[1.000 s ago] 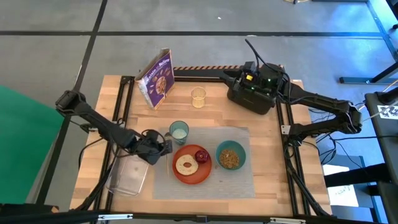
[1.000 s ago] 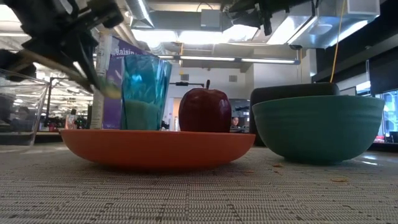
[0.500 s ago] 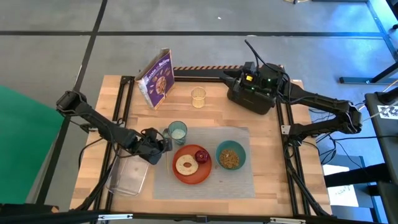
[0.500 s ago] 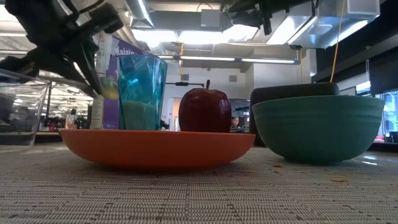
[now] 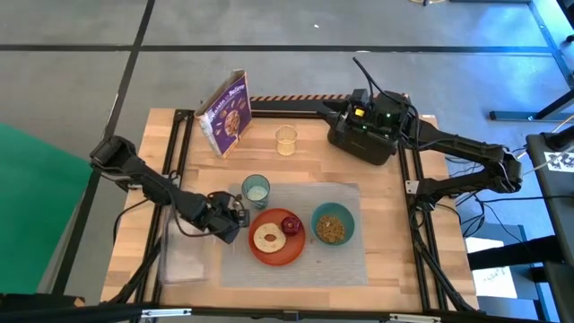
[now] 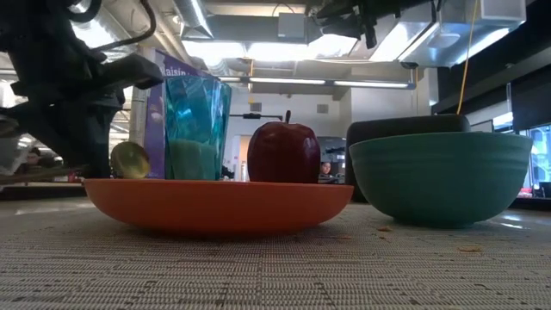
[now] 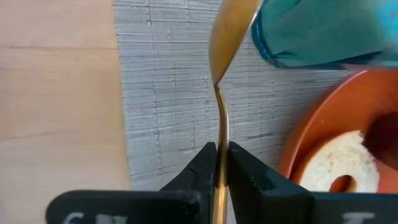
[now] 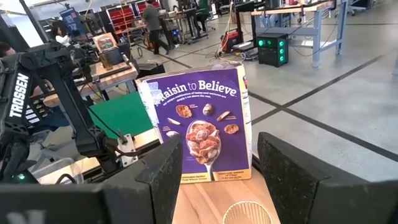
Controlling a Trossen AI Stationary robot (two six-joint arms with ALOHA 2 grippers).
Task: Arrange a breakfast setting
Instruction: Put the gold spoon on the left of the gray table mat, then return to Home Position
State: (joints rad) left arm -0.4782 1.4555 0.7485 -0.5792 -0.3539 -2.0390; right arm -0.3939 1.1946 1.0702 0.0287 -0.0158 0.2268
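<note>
A grey placemat [image 5: 345, 260] bears an orange plate [image 5: 278, 254] with a bagel [image 5: 268, 238] and a red apple [image 5: 291, 223]. It also bears a teal bowl [image 5: 317, 218] of brown cereal [image 5: 332, 230] and a pale blue cup [image 5: 256, 188]. My left gripper [image 5: 231, 215] is at the mat's left edge, left of the plate, shut on a gold spoon [image 7: 222, 93]. The spoon's bowl [image 6: 130, 159] is beside the cup [image 6: 196, 120]. My right gripper [image 8: 214, 180] is open and empty at the far right, over the black toaster [image 5: 363, 142]. My left gripper pinches the spoon's handle [image 7: 222, 158] between its two fingertips [image 7: 203, 168]. The fingers point down, across the handle. The spoon reaches ahead of them toward the table's far side, its bowl [image 7: 231, 28] next to the cup [image 7: 323, 31]. The spoon's bowl hangs a little above the mat.
A purple cereal box [image 5: 226, 114] stands at the far left and a small clear cup [image 5: 286, 140] at the far middle. A clear container [image 5: 184, 258] lies at the near left, beside the mat. Bare mat lies in front of the plate and bowl.
My left gripper has gone down and a little toward the near edge with the spoon. The spoon's bowl has dropped from the height of the cup's middle to the height of the plate's rim, left of the plate.
</note>
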